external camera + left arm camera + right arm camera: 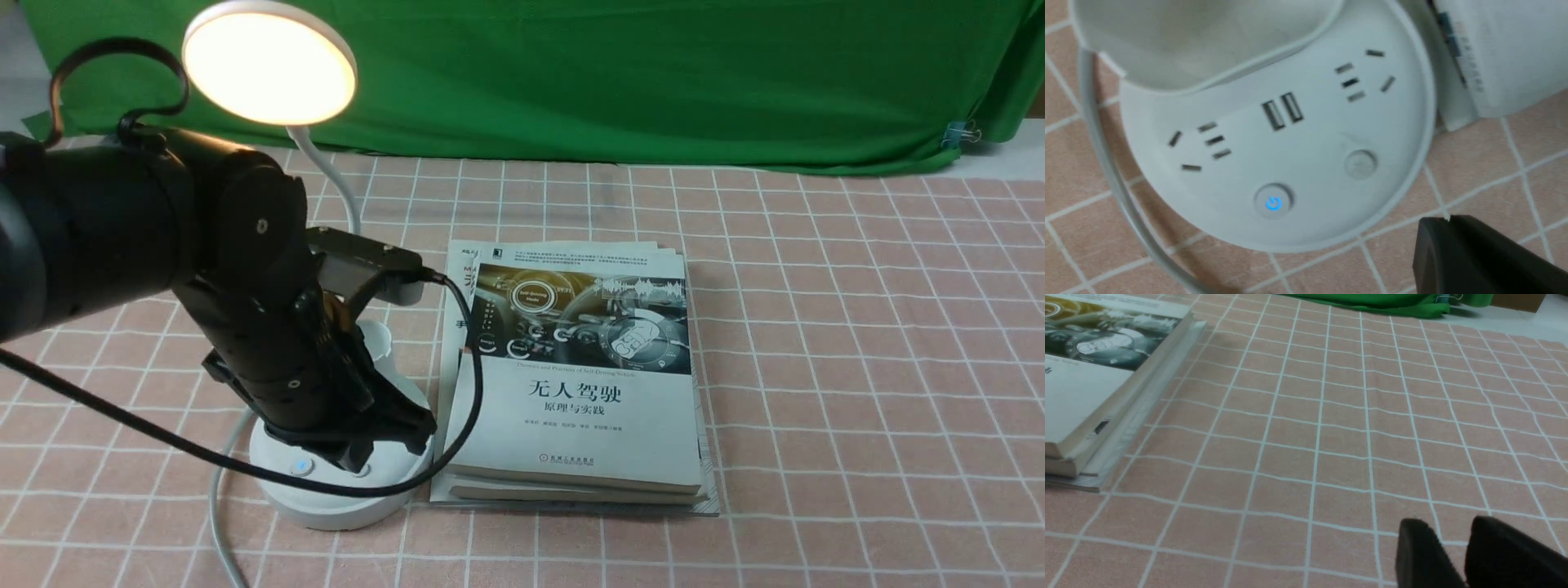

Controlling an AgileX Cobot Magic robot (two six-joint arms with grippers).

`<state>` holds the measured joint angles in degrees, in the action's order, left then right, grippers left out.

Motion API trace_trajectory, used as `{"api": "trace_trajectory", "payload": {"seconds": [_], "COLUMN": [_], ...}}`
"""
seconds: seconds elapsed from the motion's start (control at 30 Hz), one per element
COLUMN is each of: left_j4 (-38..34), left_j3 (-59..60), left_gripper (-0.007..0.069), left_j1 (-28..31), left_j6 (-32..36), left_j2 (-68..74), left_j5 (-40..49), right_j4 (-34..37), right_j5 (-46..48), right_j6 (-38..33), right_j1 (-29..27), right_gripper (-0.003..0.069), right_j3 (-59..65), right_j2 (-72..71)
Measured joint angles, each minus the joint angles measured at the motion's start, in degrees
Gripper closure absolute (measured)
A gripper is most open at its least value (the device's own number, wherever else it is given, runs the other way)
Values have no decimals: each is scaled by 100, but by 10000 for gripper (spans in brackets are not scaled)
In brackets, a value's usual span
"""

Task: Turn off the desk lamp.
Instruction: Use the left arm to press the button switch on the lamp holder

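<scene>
The desk lamp is lit: its round disc head [269, 61] glows at the far left on a thin bent neck [339, 184]. Its round white base [326, 498] stands left of the books. In the left wrist view the base [1306, 134] shows sockets, a blue-lit power button [1274, 202] and an unlit round button [1360, 164], with the cup-shaped holder [1208, 36] behind. My left gripper [359, 461] is shut and empty, low over the base's front by the unlit button; its tip [1447, 222] appears just past the rim. Contact cannot be told. My right gripper [1449, 523] is slightly open, empty, over bare cloth.
A stack of books [571, 367] lies right of the lamp base, also in the left wrist view [1502, 53] and right wrist view [1086, 375]. The lamp's white cord [216, 506] curls round the base's left. A green backdrop [612, 73] hangs behind the checked pink cloth.
</scene>
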<state>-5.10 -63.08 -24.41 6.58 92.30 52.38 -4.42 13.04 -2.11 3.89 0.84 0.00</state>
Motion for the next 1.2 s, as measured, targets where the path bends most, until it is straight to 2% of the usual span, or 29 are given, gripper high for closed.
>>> {"api": "trace_trajectory", "payload": {"seconds": [0.33, 0.63, 1.0, 1.2], "left_j4": [31, 20, 21, 10], "left_j3": [0, -116, -122, -122], "left_gripper": [621, 621, 621, 621], "left_j1": [133, 133, 133, 133], "left_j6": [0, 0, -18, -18], "left_j2": [532, 871, 370, 580], "left_j5": [-521, -511, -327, -355], "right_j4": [0, 0, 0, 0], "right_j5": [0, 0, 0, 0], "right_j6": [0, 0, 0, 0], "right_j1": [0, 0, 0, 0], "right_gripper": [419, 419, 419, 419], "right_j3": [0, 0, 0, 0], "right_j2": [0, 0, 0, 0]}}
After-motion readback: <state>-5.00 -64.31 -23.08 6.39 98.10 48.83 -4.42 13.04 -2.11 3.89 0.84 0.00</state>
